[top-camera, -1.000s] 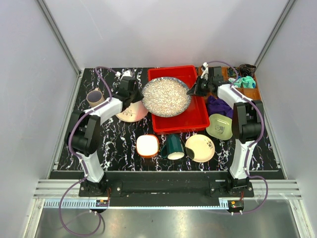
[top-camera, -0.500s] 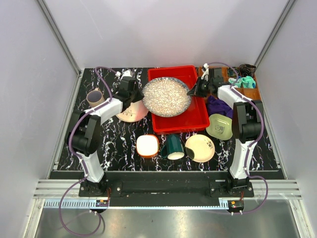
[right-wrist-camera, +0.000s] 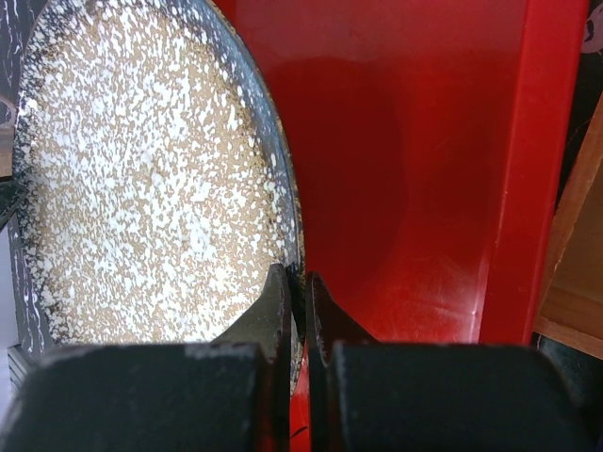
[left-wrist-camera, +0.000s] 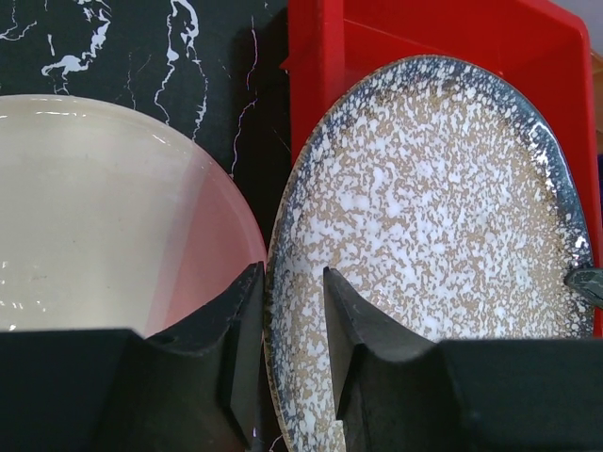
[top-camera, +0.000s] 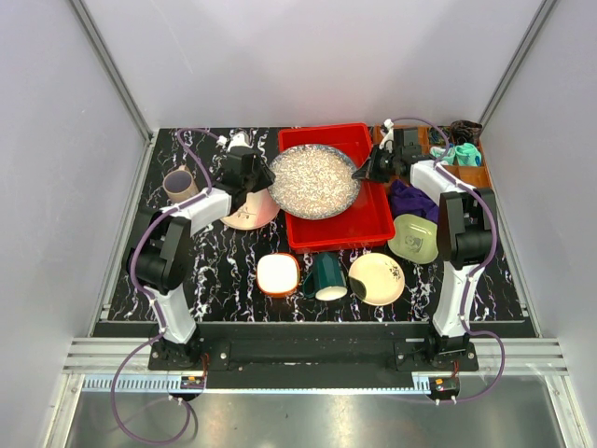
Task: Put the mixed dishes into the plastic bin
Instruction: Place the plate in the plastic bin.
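The big speckled grey plate (top-camera: 315, 180) hangs level over the left part of the red plastic bin (top-camera: 375, 231), its left edge past the bin's rim. My right gripper (top-camera: 359, 173) is shut on the plate's right rim; the right wrist view shows the gripper (right-wrist-camera: 300, 276) pinching the plate (right-wrist-camera: 141, 169) above the bin floor (right-wrist-camera: 405, 141). My left gripper (top-camera: 264, 177) is at the opposite rim. In the left wrist view the gripper (left-wrist-camera: 292, 273) straddles the plate (left-wrist-camera: 433, 207) with its jaws parted and a gap on the inner side. The pink-cream plate (left-wrist-camera: 113, 217) lies just below and to the left.
On the table stand a mauve cup (top-camera: 179, 184), an orange-white bowl (top-camera: 278, 273), a dark green mug (top-camera: 328, 276), a pale yellow plate (top-camera: 377, 278) and a light green bowl (top-camera: 414, 237). A purple cloth (top-camera: 410, 198), a teal cloth (top-camera: 464, 154) and a brown tray (top-camera: 478, 174) are at the right.
My left gripper's jaws have parted from the plate's rim. The plate has shifted very slightly right; the right gripper keeps its hold.
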Available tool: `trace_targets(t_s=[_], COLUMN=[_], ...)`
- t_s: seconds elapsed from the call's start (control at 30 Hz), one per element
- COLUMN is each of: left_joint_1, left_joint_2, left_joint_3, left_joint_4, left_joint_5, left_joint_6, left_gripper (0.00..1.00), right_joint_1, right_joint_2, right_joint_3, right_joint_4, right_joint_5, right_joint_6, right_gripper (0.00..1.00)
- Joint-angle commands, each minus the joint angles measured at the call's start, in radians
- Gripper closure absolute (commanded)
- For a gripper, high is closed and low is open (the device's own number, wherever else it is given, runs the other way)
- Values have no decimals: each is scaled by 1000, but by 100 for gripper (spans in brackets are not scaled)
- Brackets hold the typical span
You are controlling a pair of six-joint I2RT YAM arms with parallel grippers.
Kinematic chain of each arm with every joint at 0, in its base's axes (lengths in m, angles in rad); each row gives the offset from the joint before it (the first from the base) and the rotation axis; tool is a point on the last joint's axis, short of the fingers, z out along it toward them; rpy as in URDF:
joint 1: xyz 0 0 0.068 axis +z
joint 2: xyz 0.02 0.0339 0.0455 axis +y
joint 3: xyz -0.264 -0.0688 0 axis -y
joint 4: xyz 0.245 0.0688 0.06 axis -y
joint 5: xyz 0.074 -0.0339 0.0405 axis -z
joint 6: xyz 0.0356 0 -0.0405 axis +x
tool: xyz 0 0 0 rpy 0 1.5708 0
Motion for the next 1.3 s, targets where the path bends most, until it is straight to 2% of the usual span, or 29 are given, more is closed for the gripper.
trace_targets(t_s=[0.0, 0.9, 1.1, 1.27], left_joint_1=[-68, -11, -6, 9], left_joint_2=[-2, 18, 38, 55], left_joint_3=[-3, -144, -158, -187], left_joint_4=[161, 287, 362, 442], left_joint_5=[162, 228, 274, 316], left_joint_6=[-57, -107, -141, -181], left_gripper=[67, 67, 82, 91], right_joint_1=[58, 55, 57, 55], right_joint_2=[-27, -15, -9, -1], right_joint_3=[2, 10, 12, 12], right_joint_4=[44, 44, 44, 44], right_joint_5=[-113, -125, -132, -141], right_joint_6=[-9, -4, -4, -4], right_gripper=[100, 100, 100, 100])
